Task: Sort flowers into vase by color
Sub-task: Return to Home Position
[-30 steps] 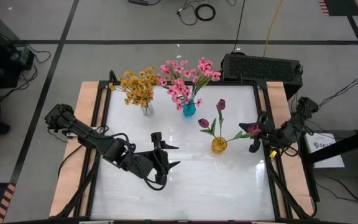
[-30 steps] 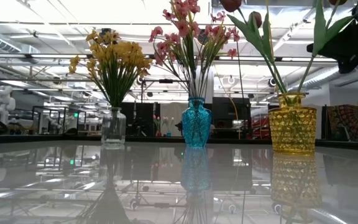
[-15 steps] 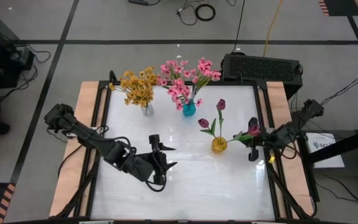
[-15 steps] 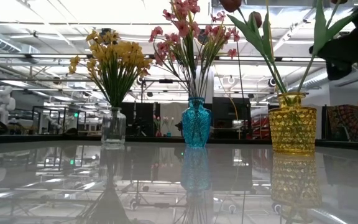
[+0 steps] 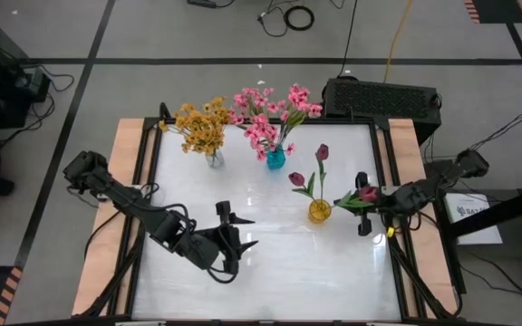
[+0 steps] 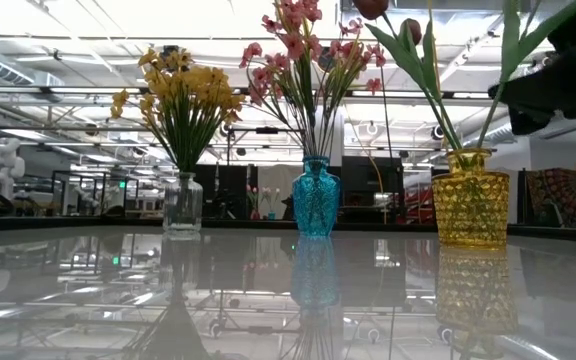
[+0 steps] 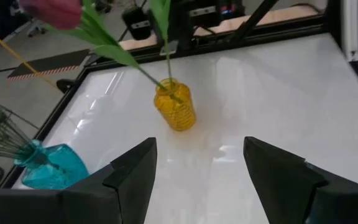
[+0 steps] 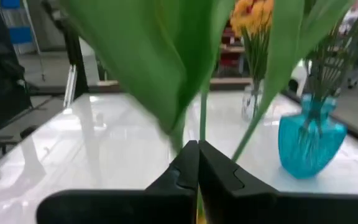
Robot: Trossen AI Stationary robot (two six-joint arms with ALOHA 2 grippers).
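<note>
Yellow-orange flowers (image 5: 199,127) stand in a clear vase (image 6: 182,204) and pink flowers (image 5: 270,113) in a blue vase (image 6: 316,197). A yellow vase (image 5: 320,210) holds two dark magenta tulips (image 5: 322,152). A third tulip (image 5: 368,193) leans out of it toward the table's right, with my right gripper (image 5: 366,203) shut on its stem. My left gripper (image 5: 232,234) hangs open over the near middle of the table, its fingers (image 7: 132,177) around nothing. My right gripper pinches the tulip's green stem (image 8: 202,127) between its two shut fingers, below the leaves. The fingers come in level from the table's right side and lie across the stem. The tulip tilts rightward, its lower stem (image 6: 486,125) running down into the yellow vase.
The three vases stand in a row across the far half of the white table (image 5: 270,272). A black box (image 5: 381,96) sits behind the far right corner. Wooden rails (image 5: 107,244) flank the tabletop.
My right gripper has turned and sunk a little, still shut on the tulip; its fingers have swung toward the table's near edge. The tulip's top has tipped lower while its stem stays in the yellow vase. My left gripper has sunk slightly toward the table's near edge, still open.
</note>
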